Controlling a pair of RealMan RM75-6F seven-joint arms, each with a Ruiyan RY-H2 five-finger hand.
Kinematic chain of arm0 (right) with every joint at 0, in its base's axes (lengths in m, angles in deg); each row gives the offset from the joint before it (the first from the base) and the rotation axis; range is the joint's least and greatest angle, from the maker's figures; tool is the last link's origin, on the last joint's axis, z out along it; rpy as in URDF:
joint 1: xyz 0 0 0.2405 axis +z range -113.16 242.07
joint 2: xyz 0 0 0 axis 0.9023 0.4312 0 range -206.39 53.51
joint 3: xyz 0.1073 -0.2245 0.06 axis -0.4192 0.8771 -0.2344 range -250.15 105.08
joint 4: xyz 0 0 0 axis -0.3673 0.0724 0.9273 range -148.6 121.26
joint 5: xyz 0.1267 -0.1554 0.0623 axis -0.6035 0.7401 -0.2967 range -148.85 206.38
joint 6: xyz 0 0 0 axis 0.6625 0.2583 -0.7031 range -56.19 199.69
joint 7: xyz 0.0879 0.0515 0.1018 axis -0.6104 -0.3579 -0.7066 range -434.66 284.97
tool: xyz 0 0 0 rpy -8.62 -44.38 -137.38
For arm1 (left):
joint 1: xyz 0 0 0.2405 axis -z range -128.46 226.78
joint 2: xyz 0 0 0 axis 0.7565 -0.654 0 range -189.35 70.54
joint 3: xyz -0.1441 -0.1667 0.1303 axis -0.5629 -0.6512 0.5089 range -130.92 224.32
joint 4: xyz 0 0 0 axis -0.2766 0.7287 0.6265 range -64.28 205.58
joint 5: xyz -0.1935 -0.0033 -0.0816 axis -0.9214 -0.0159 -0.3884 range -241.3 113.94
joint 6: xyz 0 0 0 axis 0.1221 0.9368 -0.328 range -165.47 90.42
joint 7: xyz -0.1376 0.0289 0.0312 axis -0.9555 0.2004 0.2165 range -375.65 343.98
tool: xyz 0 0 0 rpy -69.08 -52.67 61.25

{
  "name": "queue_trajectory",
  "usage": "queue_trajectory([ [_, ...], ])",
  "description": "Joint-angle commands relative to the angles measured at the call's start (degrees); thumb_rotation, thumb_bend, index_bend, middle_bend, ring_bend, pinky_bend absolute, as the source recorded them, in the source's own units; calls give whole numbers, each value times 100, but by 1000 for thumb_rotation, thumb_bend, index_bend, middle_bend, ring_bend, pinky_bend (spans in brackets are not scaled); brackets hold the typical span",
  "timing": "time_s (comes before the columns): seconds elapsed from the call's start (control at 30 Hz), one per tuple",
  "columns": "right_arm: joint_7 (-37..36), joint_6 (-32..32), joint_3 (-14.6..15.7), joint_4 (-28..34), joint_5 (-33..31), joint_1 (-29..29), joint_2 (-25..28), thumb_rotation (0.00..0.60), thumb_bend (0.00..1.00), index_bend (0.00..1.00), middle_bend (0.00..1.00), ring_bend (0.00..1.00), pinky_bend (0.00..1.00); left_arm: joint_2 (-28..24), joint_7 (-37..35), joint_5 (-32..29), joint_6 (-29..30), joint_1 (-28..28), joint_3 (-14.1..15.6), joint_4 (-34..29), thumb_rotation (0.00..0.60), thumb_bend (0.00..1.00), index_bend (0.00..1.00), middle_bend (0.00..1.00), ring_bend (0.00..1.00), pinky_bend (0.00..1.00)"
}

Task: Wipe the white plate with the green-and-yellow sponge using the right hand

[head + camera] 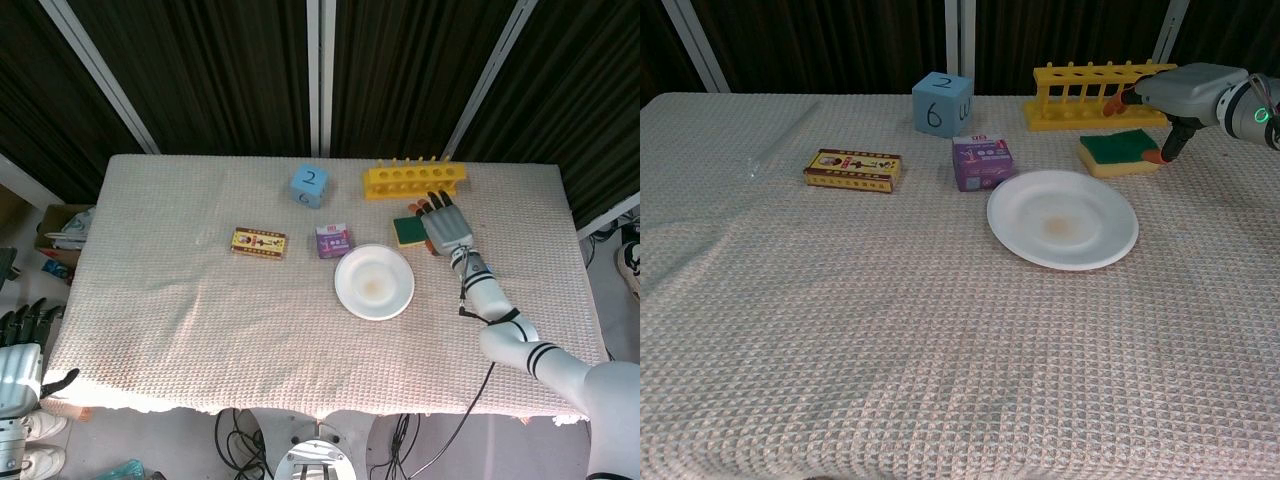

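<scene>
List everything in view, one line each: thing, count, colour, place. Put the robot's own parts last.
table: one, covered by a beige woven cloth, fills the scene.
white plate: one, white with a brownish stain at its centre, right of middle.
sponge: one, green on yellow, behind the plate's right side.
rack: one, yellow, far edge, behind the sponge.
cube: one, light blue with numbers, far edge, left of the rack.
purple box: one, purple, just left of the plate's far rim.
flat box: one, yellow and red, left of the purple box.
right hand: one, grey with orange-tipped fingers, over the sponge's right side, holding nothing.
left hand: one, grey and black, off the table's near left corner, holding nothing.
</scene>
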Motion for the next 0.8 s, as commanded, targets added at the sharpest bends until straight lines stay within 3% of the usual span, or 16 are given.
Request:
queue_trajectory([
  [0.03,-213,-79,58,-380,67,130,-265,600,291,195,160,0,0,-7,9,-20,-3,-4,-1,-9,600,0,144,39,44,78],
  [0.57,-839,-36,301,-1015,392,117,-504,600,291,210,178,0,5,6,-32,-89,-63,-3,0,24,600,0,144,39,44,79],
  [0.8,-995,52,380,-1281,550,140,-658,600,294,328,237,7,48,27,-40,-85,-91,21,-8,39,600,0,144,39,43,79],
])
